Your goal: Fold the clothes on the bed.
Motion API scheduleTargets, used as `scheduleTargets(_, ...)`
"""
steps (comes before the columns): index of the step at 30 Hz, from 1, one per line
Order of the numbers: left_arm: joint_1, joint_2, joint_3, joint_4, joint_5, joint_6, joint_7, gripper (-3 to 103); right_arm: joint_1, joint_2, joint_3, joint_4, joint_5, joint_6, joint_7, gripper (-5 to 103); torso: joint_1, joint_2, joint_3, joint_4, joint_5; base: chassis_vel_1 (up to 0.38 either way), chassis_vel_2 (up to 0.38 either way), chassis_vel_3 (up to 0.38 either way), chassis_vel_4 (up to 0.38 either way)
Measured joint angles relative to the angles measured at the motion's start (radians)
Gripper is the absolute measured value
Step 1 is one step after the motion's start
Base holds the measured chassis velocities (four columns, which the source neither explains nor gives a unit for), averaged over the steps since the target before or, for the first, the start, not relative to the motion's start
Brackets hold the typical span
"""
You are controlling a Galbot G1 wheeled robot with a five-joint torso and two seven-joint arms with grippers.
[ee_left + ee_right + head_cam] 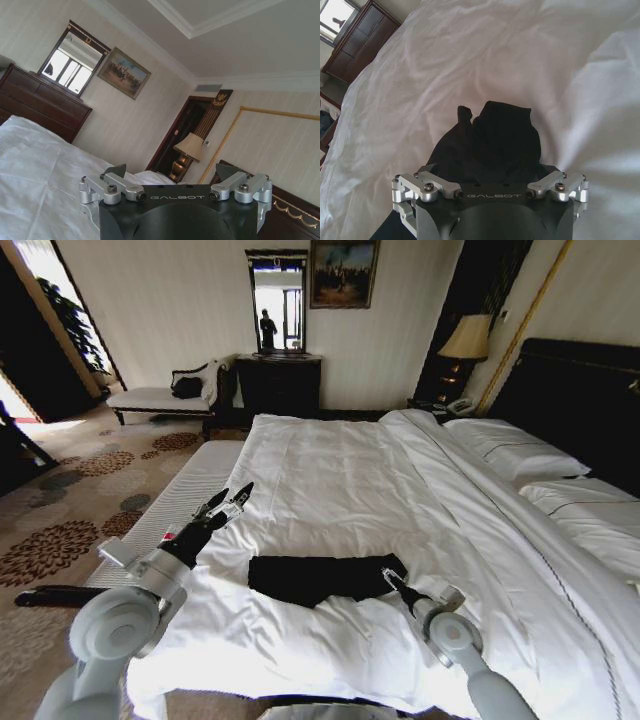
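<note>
Black T-shirt [320, 577] lies bunched into a narrow strip on the bed [340, 470] near its foot edge; right gripper [394, 582] sits at its right end, fingers state unclear, probably for a fold, while left gripper [232, 502] hovers clear, fingers spread and empty.

My head camera looked forward and down over the bed [340, 470] from one of its long sides, taking in both arms. The left wrist camera sat behind the left gripper [172, 172], tilted up toward the far wall. The right wrist camera hung close behind the right gripper [490, 175], facing the black T-shirt [500, 135] just ahead; all three shared the white sheets.
</note>
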Motion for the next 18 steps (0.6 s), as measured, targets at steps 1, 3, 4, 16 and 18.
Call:
scheduleTargets(1,0.0,0.0,0.0,0.0,0.0,0.0,0.0,100,0.0,0.0,0.0,0.0,0.0,0.0,0.0,100,0.0,0.0,0.0,0.0,0.0,0.0,0.0,0.0,0.0)
scheduleTargets(3,-0.001,-0.004,-0.013,0.004,0.002,0.0,-0.003,100,0.013,0.023,-0.004,-0.026,-0.001,0.007,-0.014,100,0.0,0.0,0.0,0.0,0.0,0.0,0.0,0.0,0.0)
scheduleTargets(4,-0.001,-0.006,-0.017,0.003,0.002,0.0,-0.004,100,0.015,0.027,-0.006,-0.033,-0.003,0.009,-0.018,100,0.0,0.0,0.0,0.0001,-0.0001,0.0,0.0,0.0,0.0)
scheduleTargets(16,0.022,-0.025,-0.037,-0.011,0.027,-0.004,-0.005,100,0.023,0.064,-0.005,-0.064,-0.004,0.04,-0.064,64,0.0,0.0,0.0,0.0002,0.0,0.0,0.0,0.0,0.0)
scheduleTargets(18,0.026,-0.026,-0.036,-0.012,0.037,-0.005,-0.005,100,0.023,0.072,0.0,-0.063,-0.004,0.047,-0.068,58,0.0,0.0,0.0,0.0002,0.0001,0.0,0.0,0.0,0.0)
